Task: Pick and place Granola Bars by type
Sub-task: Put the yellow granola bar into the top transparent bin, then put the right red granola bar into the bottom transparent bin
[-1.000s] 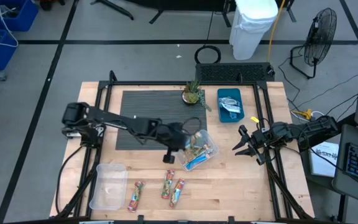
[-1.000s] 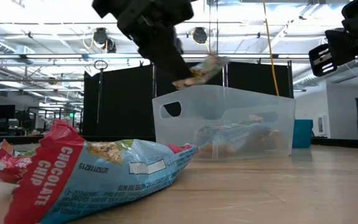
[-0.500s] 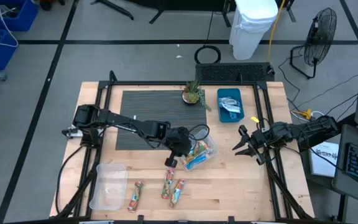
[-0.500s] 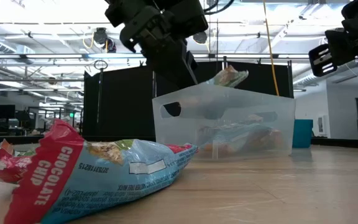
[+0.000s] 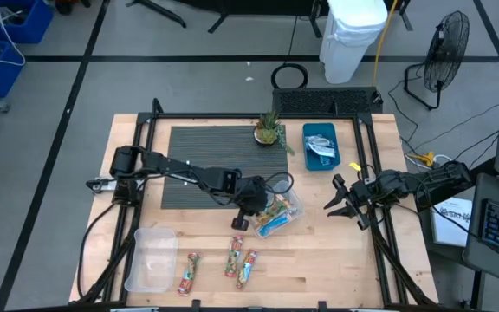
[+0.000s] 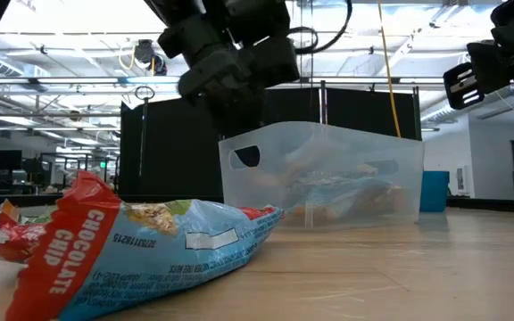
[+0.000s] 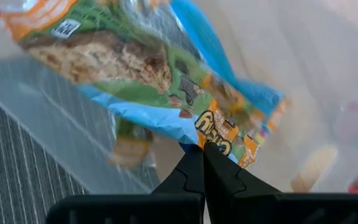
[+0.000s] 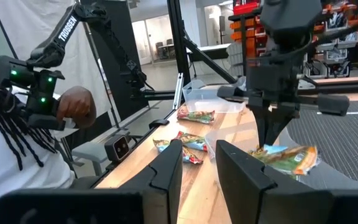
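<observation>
Clear plastic bin (image 5: 291, 206) at the surface's middle now has the left hand (image 5: 259, 204) lowered into it, pinching an orange-green bar (image 8: 286, 158) that a second ago was held above the rim. So this bar is almost sorted. Three bars (image 5: 233, 258) wait near the front. The right hand (image 5: 343, 205) hovers at right, narrowly parted, empty.

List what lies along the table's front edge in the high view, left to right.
Empty clear bin → first granola bar → second granola bar → third granola bar.
</observation>
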`<state>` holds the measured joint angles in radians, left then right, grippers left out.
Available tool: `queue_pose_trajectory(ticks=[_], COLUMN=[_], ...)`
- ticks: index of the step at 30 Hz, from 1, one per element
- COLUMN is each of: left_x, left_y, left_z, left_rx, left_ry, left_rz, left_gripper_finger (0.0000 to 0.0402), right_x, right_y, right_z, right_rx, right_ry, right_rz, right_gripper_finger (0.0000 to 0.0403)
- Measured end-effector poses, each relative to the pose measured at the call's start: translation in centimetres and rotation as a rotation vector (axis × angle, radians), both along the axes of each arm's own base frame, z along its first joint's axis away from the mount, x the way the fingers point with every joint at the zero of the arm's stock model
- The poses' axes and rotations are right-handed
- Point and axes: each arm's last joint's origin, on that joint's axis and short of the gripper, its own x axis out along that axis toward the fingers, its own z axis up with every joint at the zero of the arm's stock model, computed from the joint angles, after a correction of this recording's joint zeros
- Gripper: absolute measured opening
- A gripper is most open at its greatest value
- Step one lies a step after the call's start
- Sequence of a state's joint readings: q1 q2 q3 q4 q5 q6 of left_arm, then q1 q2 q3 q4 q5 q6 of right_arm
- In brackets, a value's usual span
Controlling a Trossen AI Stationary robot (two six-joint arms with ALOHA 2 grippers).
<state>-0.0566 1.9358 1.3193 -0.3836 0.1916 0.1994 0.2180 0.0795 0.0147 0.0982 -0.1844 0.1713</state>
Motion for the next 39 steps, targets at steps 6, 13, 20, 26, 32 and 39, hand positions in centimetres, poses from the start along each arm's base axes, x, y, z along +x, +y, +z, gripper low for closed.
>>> queue_pose_trajectory(ticks=[6, 13, 20, 26, 32, 39], left_x=[0.2, 0.4, 0.1, -1.9, -6.4, -14.3], left_y=[0.0, 0.3, 0.3, 0.4, 0.6, 1.1], left_z=[-0.3, -0.2, 0.9, 5.6, 7.3, 6.4], left_rx=[-0.006, 0.025, 0.04, 0.038, 0.007, -0.051], left_ry=[-0.005, -0.014, -0.037, -0.119, -0.236, -0.481], left_rz=[0.04, 0.134, 0.109, 0.088, 0.112, 0.214], left_gripper_finger=[0.0005, 0.0064, 0.0145, 0.0188, 0.0195, 0.0195], right_x=[0.0, 0.0, 0.0, 0.0, 0.0, 0.0], right_y=[0.0, 0.0, 0.0, 0.0, 0.0, 0.0], right_z=[0.0, 0.0, 0.0, 0.0, 0.0, 0.0], right_rx=[-0.001, 0.0, 0.0, 0.0, 0.0, 0.0], right_ry=[0.003, 0.0, 0.0, -0.001, 0.0, 0.001], right_rz=[0.0, 0.0, 0.0, 0.0, 0.0, 0.0], right_gripper_finger=[0.0089, 0.0089, 0.0089, 0.0089, 0.0089, 0.0089])
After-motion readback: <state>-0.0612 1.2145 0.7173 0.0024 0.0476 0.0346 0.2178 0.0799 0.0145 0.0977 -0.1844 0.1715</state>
